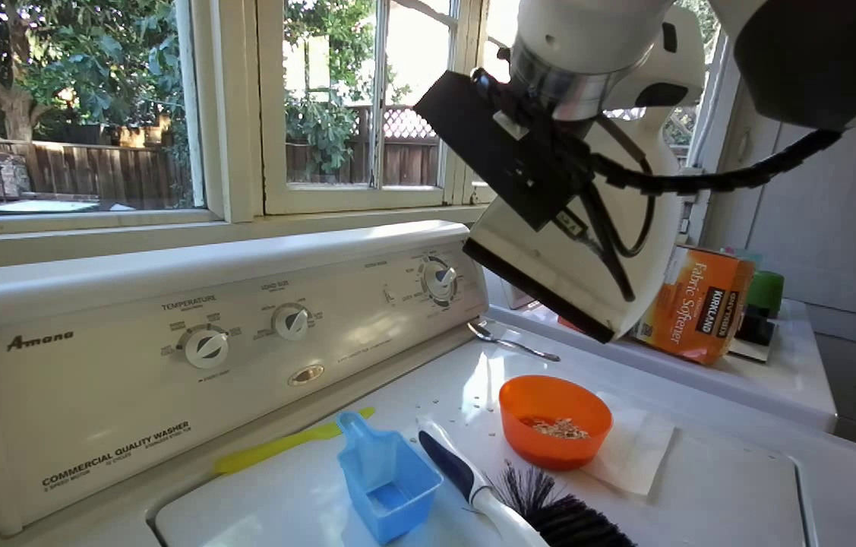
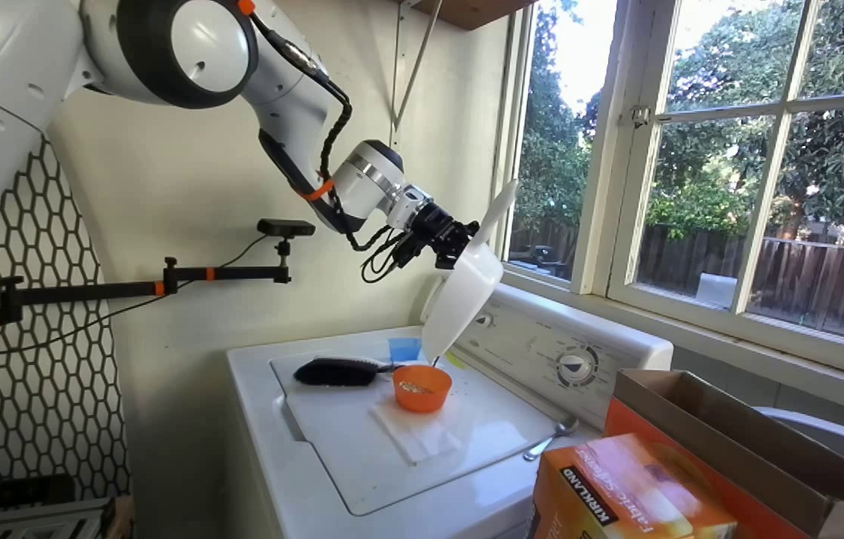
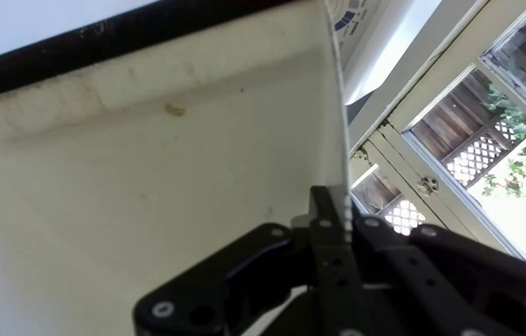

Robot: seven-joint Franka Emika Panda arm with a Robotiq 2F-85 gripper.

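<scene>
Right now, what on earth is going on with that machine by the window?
A robot's gripper is clamped onto one side of a white dustpan, holding it up over the washing machine, tilted with its dark lip downward. Lower down, on the machine, stands an orange bowl with small pale bits in it. A few flecks show inside the dustpan. A black-bristled brush lies near the bowl.
</scene>
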